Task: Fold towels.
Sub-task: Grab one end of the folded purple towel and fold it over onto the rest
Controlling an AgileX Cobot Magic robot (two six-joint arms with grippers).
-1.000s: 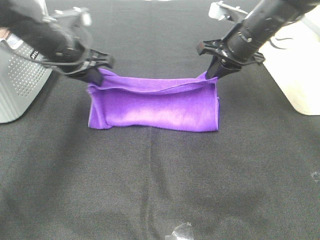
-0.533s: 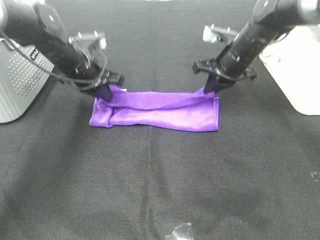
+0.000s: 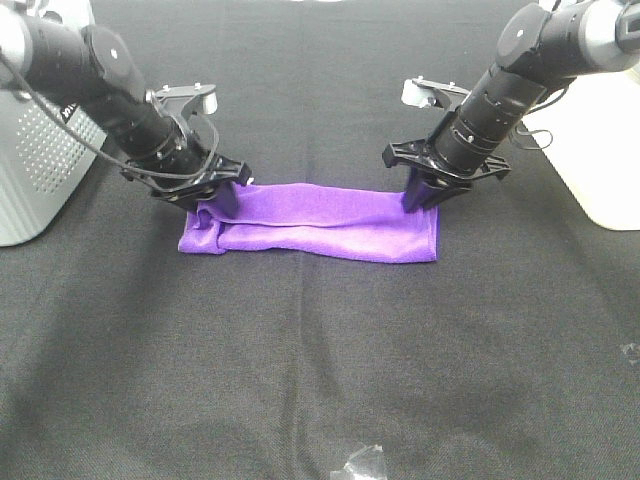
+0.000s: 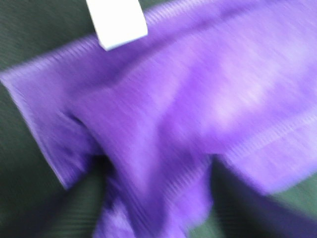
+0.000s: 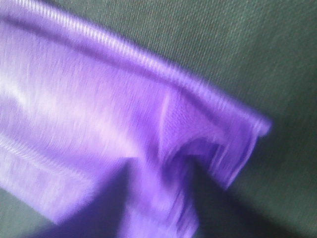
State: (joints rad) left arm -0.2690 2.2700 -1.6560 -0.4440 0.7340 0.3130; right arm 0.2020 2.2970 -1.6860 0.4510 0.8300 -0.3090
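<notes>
- Mid-fold: purple towel point(image 3: 320, 228) lying as a folded strip, centre frame, on bench point(image 3: 300, 380).
- Opening on its far corners: left pincer point(image 3: 213, 196), right pincer point(image 3: 425, 192).
- Release under way; next, probably: regrasp for crosswise fold.

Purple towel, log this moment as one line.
purple towel folded into strip on table | left fingers releasing far-left corner | right fingers releasing far-right corner | not yet fully released

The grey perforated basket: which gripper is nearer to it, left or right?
Left. The left gripper is releasing the end of the bright purple microfibre towel nearest the grey perforated basket; the right gripper is releasing the opposite end, across the towel from it.
</notes>
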